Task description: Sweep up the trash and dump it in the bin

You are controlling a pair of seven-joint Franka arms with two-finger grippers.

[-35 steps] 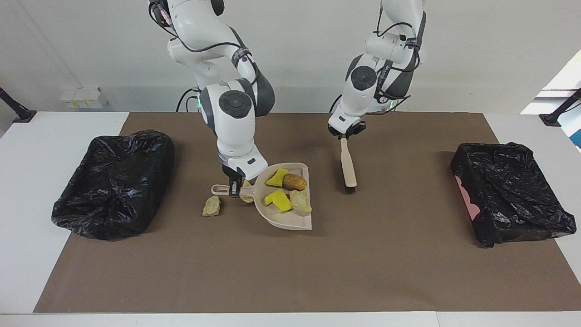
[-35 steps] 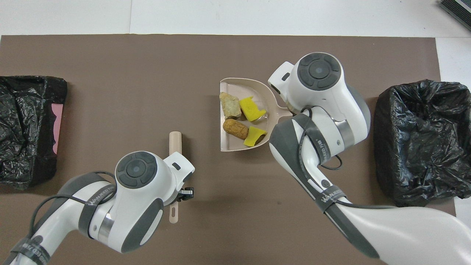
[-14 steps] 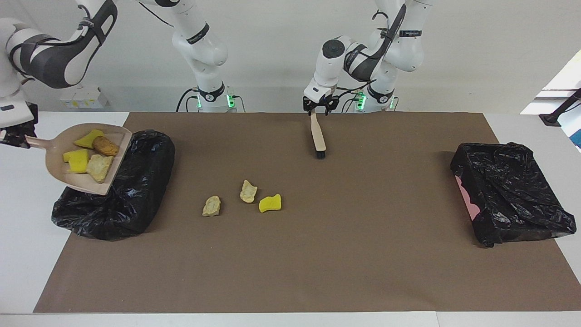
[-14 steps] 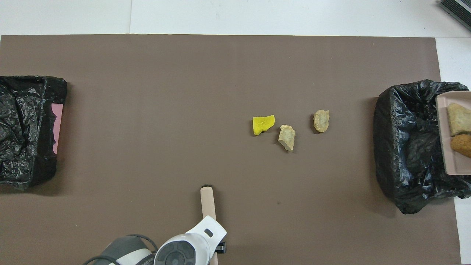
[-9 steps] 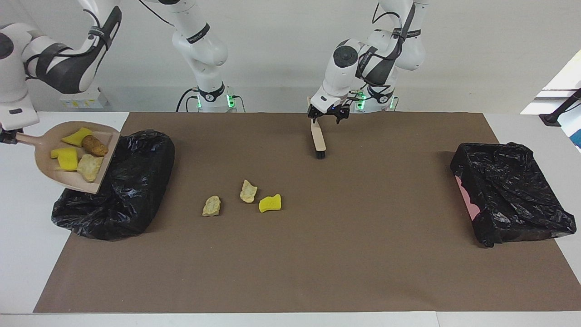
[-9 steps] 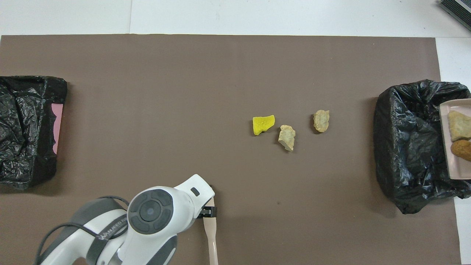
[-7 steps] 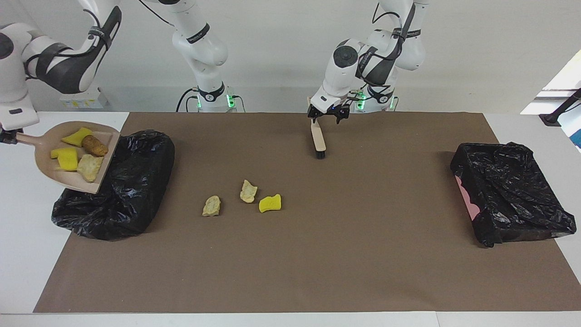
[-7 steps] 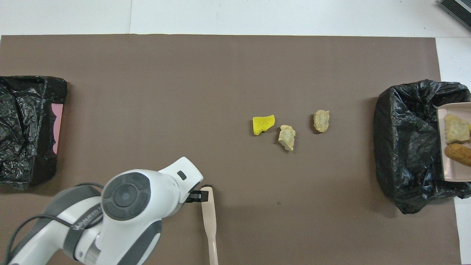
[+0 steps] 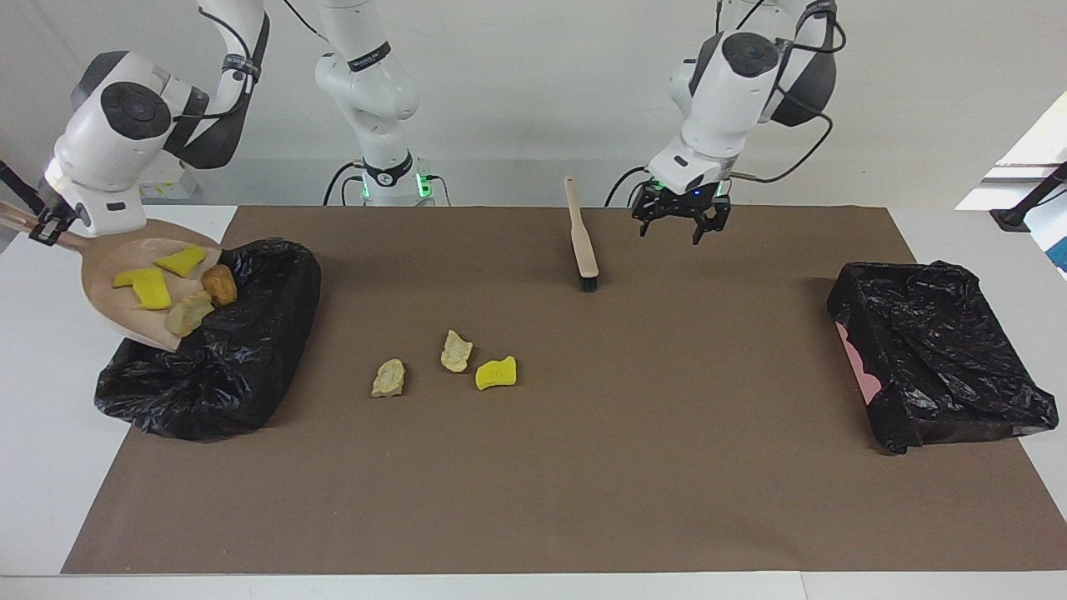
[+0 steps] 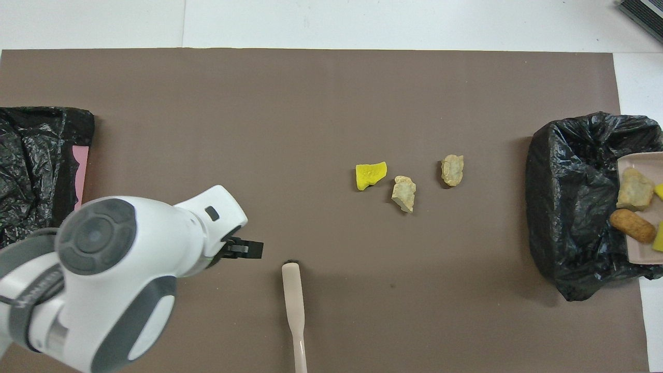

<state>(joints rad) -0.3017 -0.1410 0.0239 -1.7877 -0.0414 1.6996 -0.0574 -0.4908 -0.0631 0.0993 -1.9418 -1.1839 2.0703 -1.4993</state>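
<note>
Three trash lumps (image 9: 454,365) lie mid-counter; four sit in our dustpan (image 9: 133,292), tilted over the bin (image 9: 225,350), gripped by our right hand (image 9: 46,227). Left hand (image 9: 679,223) wide, empty, beside the brush (image 9: 582,242).

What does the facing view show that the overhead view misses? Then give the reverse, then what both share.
Facing only: the right end effector shut on the handle of the tilted dustpan, seen whole with four trash pieces in it. Overhead only: the hollow inside the bin under the dustpan's lip. Both: the open left end effector up over the mat, the brush lying on it, three loose pieces, and the second bin.
</note>
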